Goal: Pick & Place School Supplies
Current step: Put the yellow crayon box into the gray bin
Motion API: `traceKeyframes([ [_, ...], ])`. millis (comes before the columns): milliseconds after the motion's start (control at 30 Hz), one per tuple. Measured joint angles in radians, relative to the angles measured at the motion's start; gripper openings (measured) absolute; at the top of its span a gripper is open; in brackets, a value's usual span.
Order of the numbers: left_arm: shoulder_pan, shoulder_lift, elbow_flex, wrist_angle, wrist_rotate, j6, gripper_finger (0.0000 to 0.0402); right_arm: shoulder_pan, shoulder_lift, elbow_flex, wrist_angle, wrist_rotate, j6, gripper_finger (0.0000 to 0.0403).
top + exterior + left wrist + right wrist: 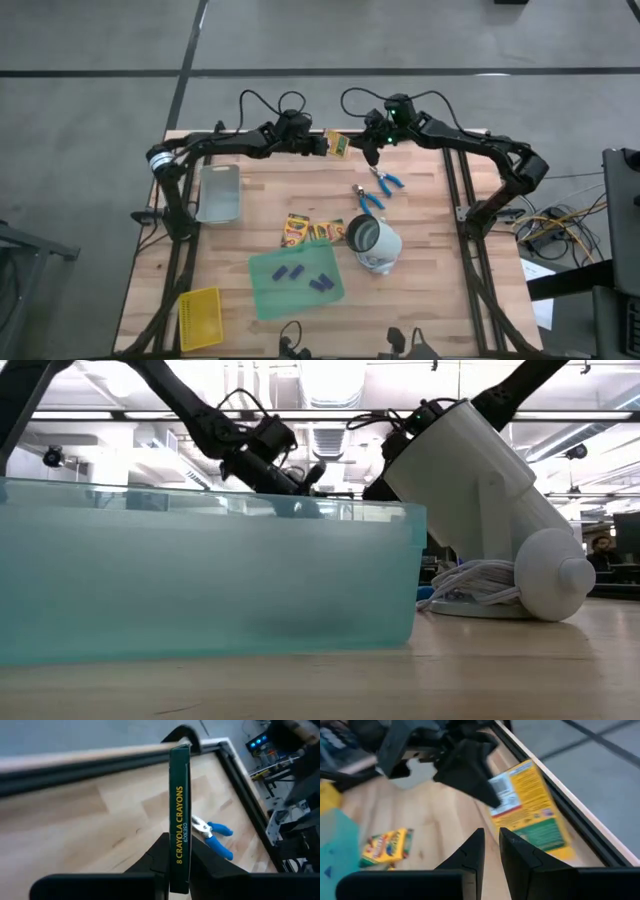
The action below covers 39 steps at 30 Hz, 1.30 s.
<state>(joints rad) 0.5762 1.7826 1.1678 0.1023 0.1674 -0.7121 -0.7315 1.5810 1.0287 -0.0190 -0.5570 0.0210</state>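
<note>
High view: left gripper (322, 145) clenched on a yellow-and-green cardboard crayon box (337, 144) above the table's (430, 300) far edge

Left wrist view: the box (180, 815) stands edge-on between the fingers (159, 857), its long axis running straight out from the gripper. Right gripper (371, 152) waits just beside it, fingers nearly closed, holding nothing. Two more crayon boxes (310, 231) lie flat at mid-table

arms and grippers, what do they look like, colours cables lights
Both arms are dark, almost black, built of slim jointed links. Loose black cables loop above each wrist. The right arm's wrist shows a small green light near the right gripper. The left arm has a pale band at its elbow; the left gripper has two black wedge-shaped fingers.
</note>
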Motion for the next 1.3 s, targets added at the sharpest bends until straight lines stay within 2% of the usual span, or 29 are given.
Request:
traceKeyframes([
  [167, 0.0, -0.081, 0.001, -0.015, -0.042, 0.085, 0.0036, 0.0, 0.0, -0.051, 0.131, -0.051, 0.028, 0.0057],
  [367, -0.003, -0.213, 0.0, -0.124, -0.153, 0.203, 0.0036, 0.0, -0.024, -0.058, 0.133, -0.053, -0.032, 0.0057],
  [700, -0.025, -0.388, -0.01, -0.349, -0.243, 0.294, 0.0037, -0.003, -0.246, -0.13, 0.131, -0.049, -0.162, 0.0057],
  [800, -0.038, -0.416, -0.01, -0.416, -0.282, 0.295, 0.004, -0.003, -0.329, -0.173, 0.128, -0.049, -0.196, 0.0057],
  [1033, -0.062, -0.484, -0.01, -0.628, -0.287, 0.247, 0.0038, -0.003, -0.514, -0.256, 0.127, -0.046, -0.244, 0.0057],
  [1300, -0.072, -0.585, -0.01, -0.863, -0.297, 0.132, 0.004, -0.002, -0.636, -0.271, 0.13, -0.046, -0.242, 0.0057],
])
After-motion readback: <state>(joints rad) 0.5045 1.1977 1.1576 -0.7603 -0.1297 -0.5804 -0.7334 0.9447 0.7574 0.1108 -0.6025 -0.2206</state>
